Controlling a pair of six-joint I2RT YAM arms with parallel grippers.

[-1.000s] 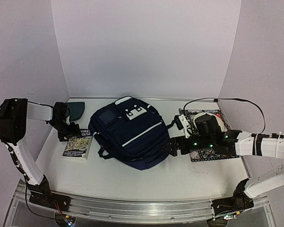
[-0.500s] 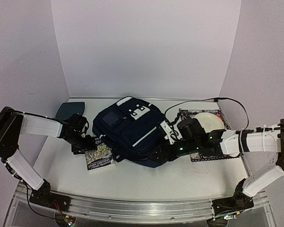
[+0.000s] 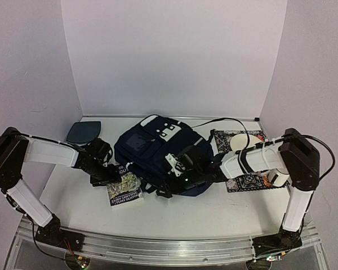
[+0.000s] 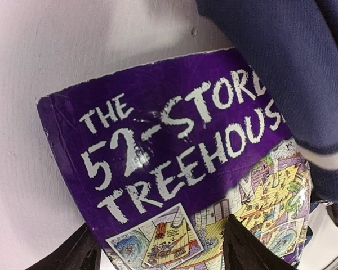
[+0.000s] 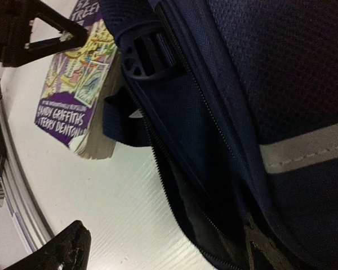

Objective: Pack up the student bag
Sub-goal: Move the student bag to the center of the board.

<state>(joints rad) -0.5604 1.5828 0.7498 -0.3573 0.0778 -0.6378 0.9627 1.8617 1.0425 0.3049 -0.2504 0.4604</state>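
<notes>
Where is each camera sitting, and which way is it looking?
Top camera: high behind the arms, looking down at the table; both arms show, left gripper at the book, right gripper at the backpack.
Left wrist camera: on the left arm, looking down at the book cover; its own fingers show at the bottom.
Right wrist camera: on the right arm, looking along the backpack's open zip; its own fingers show at the bottom.
Shared: both wrist views show the book and the backpack.

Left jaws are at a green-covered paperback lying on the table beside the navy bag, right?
No: the paperback is purple, not green, as the left wrist view shows. It does lie on the table beside the navy bag, at the left jaws.
</notes>
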